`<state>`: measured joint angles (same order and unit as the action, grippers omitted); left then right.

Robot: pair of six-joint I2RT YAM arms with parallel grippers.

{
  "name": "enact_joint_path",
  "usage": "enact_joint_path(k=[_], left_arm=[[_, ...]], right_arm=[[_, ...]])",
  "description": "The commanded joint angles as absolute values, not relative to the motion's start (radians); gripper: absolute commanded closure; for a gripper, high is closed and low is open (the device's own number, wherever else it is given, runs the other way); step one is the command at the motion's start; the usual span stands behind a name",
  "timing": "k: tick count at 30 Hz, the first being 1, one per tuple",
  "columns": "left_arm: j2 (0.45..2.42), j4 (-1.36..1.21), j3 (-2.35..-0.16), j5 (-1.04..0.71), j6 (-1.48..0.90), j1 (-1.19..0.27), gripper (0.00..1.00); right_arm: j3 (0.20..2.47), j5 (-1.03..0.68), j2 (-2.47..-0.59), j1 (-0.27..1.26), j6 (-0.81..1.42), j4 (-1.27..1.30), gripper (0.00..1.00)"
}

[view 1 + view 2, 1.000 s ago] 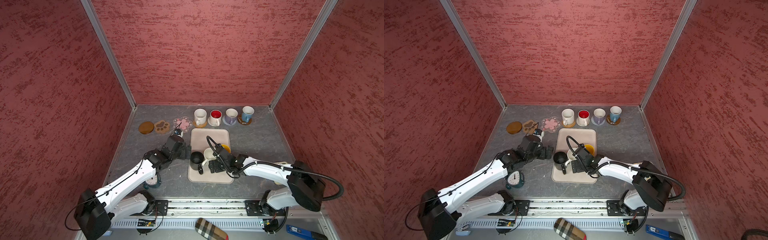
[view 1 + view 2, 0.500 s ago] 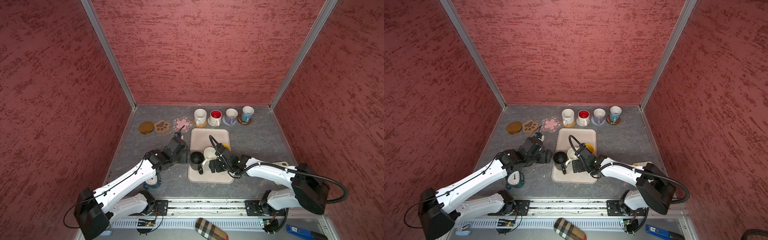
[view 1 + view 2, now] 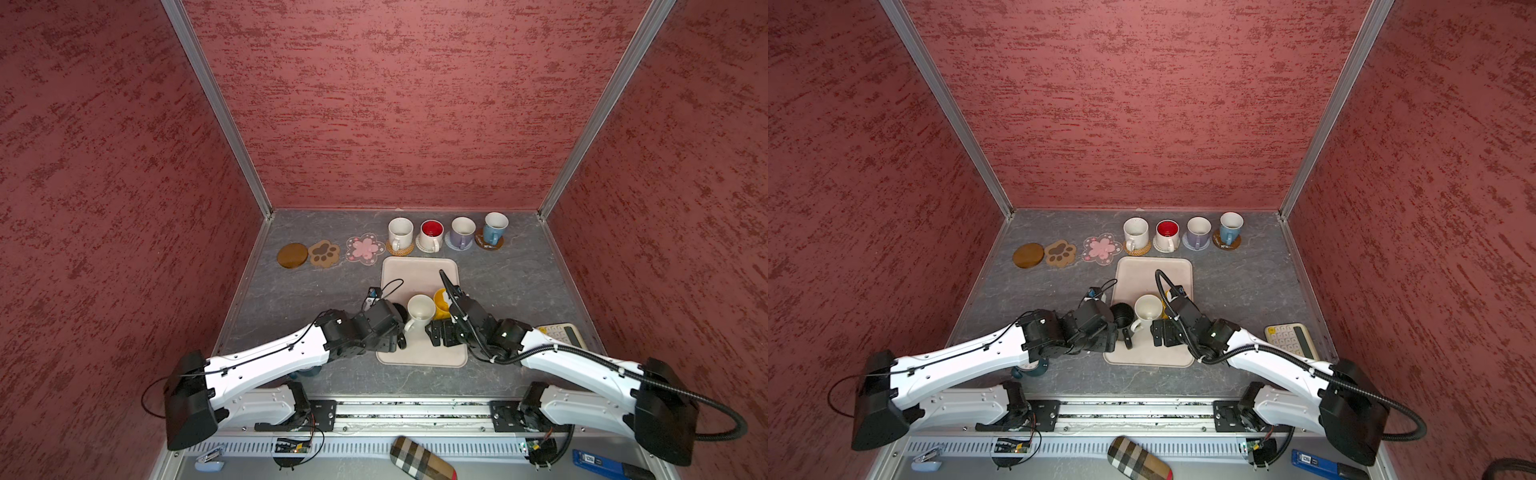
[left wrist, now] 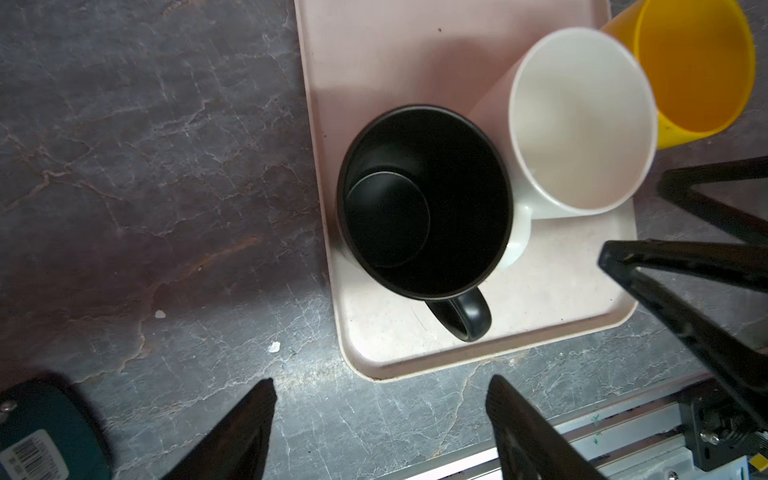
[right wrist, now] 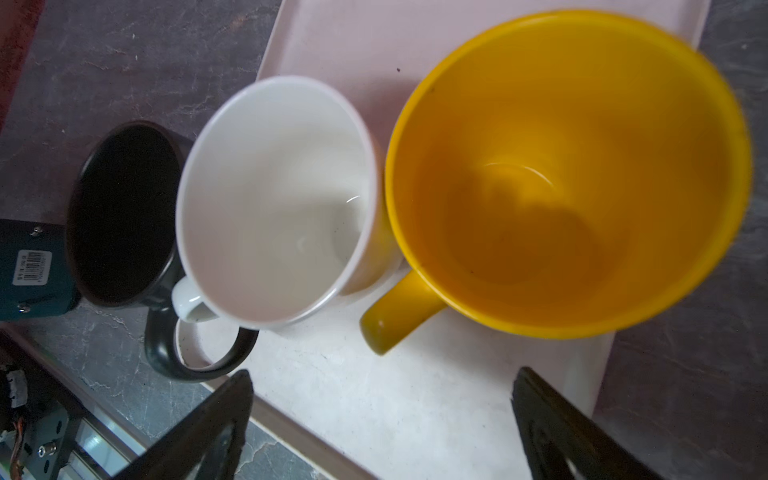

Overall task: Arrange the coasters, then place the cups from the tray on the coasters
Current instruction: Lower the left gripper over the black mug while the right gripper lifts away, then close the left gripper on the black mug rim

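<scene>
On the beige tray (image 3: 419, 270) stand a black cup (image 4: 424, 199), a white cup (image 3: 420, 309) and a yellow cup (image 5: 569, 166). My left gripper (image 4: 380, 382) is open, over the table just off the tray's near left corner, with the black cup's handle pointing at it. My right gripper (image 5: 382, 374) is open over the tray's near end, the yellow cup's handle just ahead of it. At the back, several cups (image 3: 431, 233) sit on coasters. A brown disc coaster (image 3: 292, 255), a paw coaster (image 3: 323, 253) and a pink flower coaster (image 3: 365, 248) lie bare.
A cream calculator (image 3: 561, 334) lies right of the tray under my right arm. A teal round clock (image 3: 1027, 368) sits under my left arm. A plaid case (image 3: 422, 459) lies beyond the front rail. Red walls close in on three sides.
My left gripper has moved right and nearer, from beside the tray's left edge to the black cup's handle side, and its jaws have narrowed a little. The right gripper has risen a little.
</scene>
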<state>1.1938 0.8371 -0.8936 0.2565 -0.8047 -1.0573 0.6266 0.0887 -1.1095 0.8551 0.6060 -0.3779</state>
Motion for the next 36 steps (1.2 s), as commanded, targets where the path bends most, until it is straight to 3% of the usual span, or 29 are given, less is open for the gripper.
enact_joint_path(k=[1, 9, 23, 36], left_arm=[[1.218, 0.808, -0.922, 0.286, -0.896, -1.074, 0.21], [1.316, 0.730, -0.956, 0.257, -0.952, -1.092, 0.21], [1.468, 0.629, -0.970, 0.176, -0.943, -1.053, 0.32], [1.449, 0.643, -0.928, 0.123, -0.894, -0.988, 0.55]], right_arm=[[0.611, 0.162, -1.051, 0.834, 0.635, -0.414, 0.02], [0.565, 0.187, -0.890, 0.701, 0.641, -0.437, 0.01], [0.544, 0.126, -0.857, 0.602, 0.593, -0.417, 0.01], [0.520, 0.104, -0.884, 0.569, 0.574, -0.392, 0.01]])
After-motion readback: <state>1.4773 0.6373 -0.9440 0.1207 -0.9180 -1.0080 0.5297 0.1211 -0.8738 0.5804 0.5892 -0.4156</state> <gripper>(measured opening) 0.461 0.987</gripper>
